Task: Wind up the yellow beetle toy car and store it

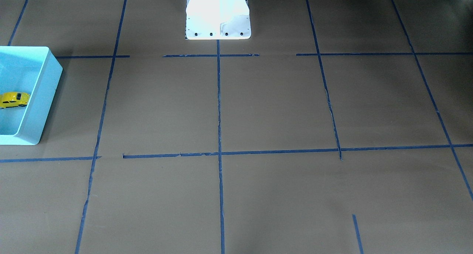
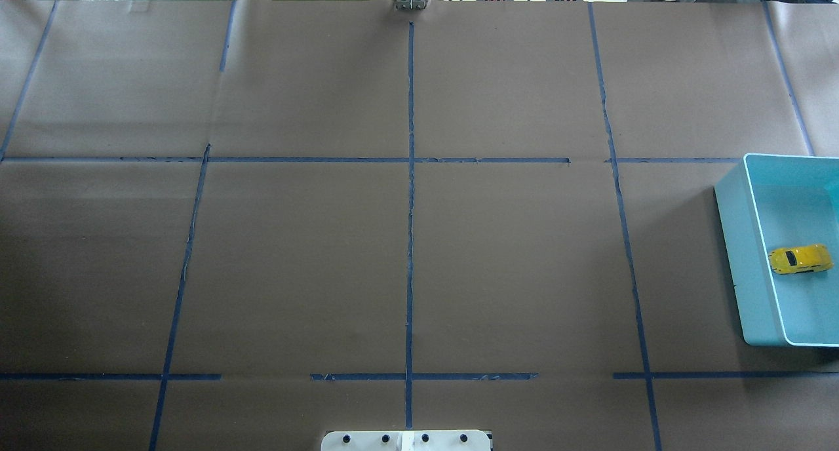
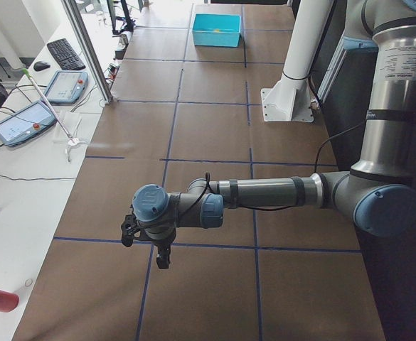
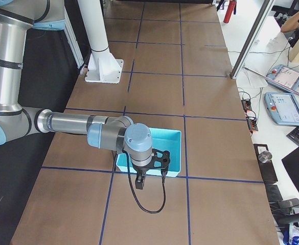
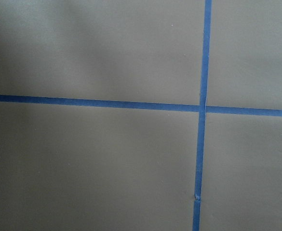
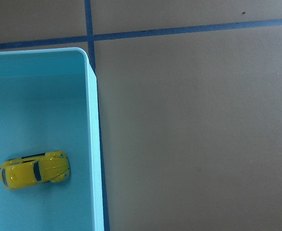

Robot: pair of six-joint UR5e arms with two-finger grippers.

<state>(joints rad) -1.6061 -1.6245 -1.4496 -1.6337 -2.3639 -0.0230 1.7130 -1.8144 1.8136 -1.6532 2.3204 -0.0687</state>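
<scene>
The yellow beetle toy car [image 1: 14, 99] [image 2: 799, 259] [image 6: 34, 170] rests on its wheels on the floor of a light blue bin [image 1: 40, 95] [image 2: 741, 254] [image 6: 93, 144], close to the bin's inner wall. No gripper touches it. My right gripper [image 4: 150, 176] hangs above the bin's [image 4: 172, 140] near edge, and I cannot tell whether it is open or shut. Far away, at the table's other end, my left gripper [image 3: 147, 241] hovers over bare brown paper; its state cannot be told either. The wrist views show no fingers.
Brown paper with a grid of blue tape lines [image 2: 410, 208] covers the table. The white robot base [image 1: 218, 14] [image 2: 406, 441] stands at the robot's edge. Beyond an aluminium post [image 3: 90, 50], a side table holds tablets [image 3: 23, 121] [image 4: 287, 107] and a keyboard.
</scene>
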